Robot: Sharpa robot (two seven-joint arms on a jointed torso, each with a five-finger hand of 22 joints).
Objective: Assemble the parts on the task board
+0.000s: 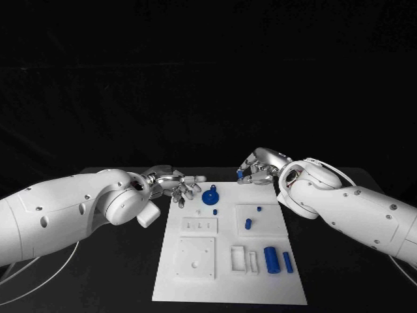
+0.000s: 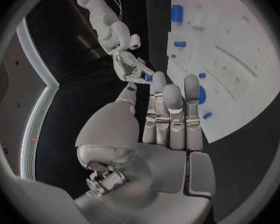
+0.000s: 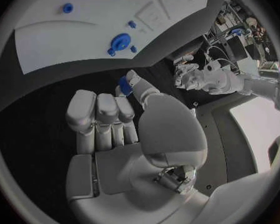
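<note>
Head view: You see the board [image 1: 229,261] lying lengthwise in the middle of the table [image 1: 124,274]. The left hand [image 1: 176,186] hovers at the board's far left corner, fingers curled downward with gaps between them, nothing in them. The right hand [image 1: 255,171] sits just beyond the board's far right corner and pinches a small blue part [image 1: 240,174] at its fingertips. On the board, note a round blue disc [image 1: 210,196] near the far edge, a small peg [image 1: 248,223] and a dot-sized part [image 1: 259,209] in the raised square on the right, and two cylinders lying on their sides near the near right edge.

Left wrist view: You see the left hand [image 2: 168,122] with its long fingers straight and close side by side, thumb held apart, holding nothing. The board [image 2: 239,59] lies beyond the fingertips, the disc [image 2: 201,93] partly hidden behind them. Across the table, the right hand [image 2: 132,67] grips the blue part [image 2: 148,77].

Right wrist view: You see the right hand [image 3: 115,119] with its fingers bent forward together; the thumb and one finger clamp the blue part [image 3: 124,83]. The board [image 3: 84,30] lies ahead, carrying the disc [image 3: 120,42]. The left hand [image 3: 189,77] appears beyond, its finger state unclear here.
</note>
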